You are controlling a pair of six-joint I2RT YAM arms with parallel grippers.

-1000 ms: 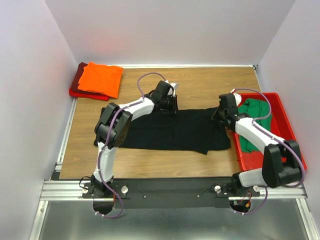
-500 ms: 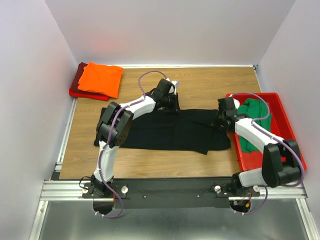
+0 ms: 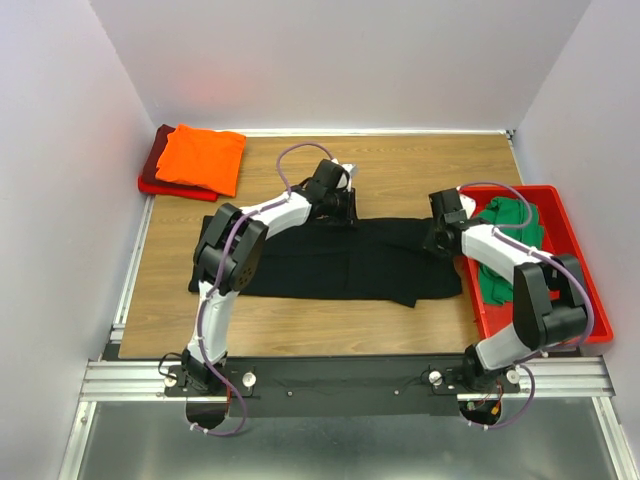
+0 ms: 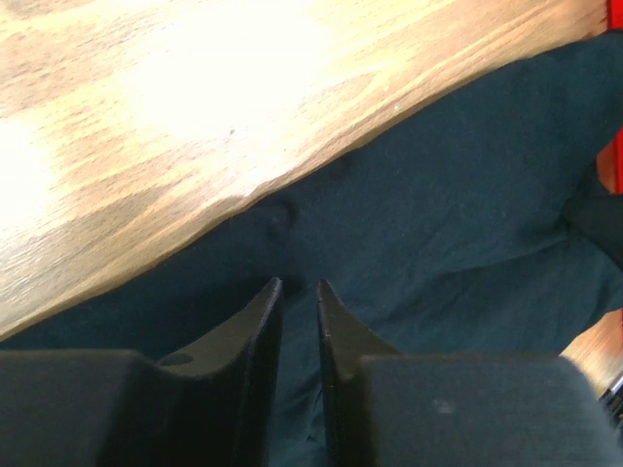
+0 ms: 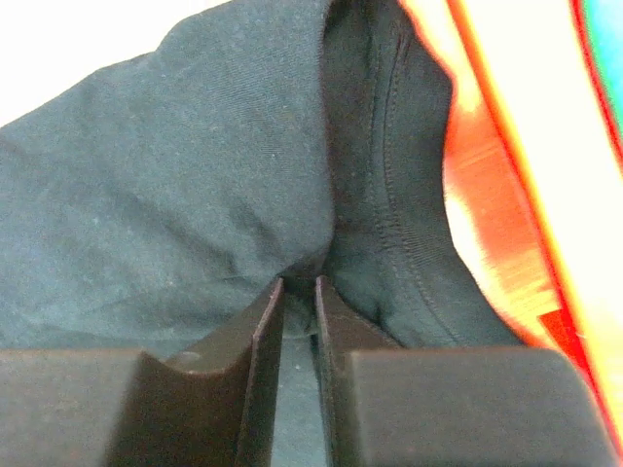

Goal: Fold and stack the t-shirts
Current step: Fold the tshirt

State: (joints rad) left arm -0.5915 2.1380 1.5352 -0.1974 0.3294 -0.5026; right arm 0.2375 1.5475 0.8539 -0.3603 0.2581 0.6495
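Left gripper (image 4: pixel 299 284): we see the fingers drawn close, only a slim slot between them, tips down on the far edge of the black t-shirt (image 3: pixel 340 260). The cloth puckers just ahead of the tips, but we see no cloth pinched between them. Bare wood of the table (image 3: pixel 400 170) begins right past that edge.

Right gripper (image 5: pixel 299 282): fingers also nearly together, with a raised fold and a stitched seam of the same shirt at the tips. We cannot tell whether they grip it or merely sit against it. The red bin (image 3: pixel 490 322) lies just beside this end.

The black shirt lies spread flat across the middle of the table, long side running left to right.

In the bin lies the green t-shirt (image 3: pixel 505 250), bunched.

Far left corner: the orange t-shirt (image 3: pixel 202 158), folded, sits on the dark red t-shirt (image 3: pixel 155 160), well apart from the black one.
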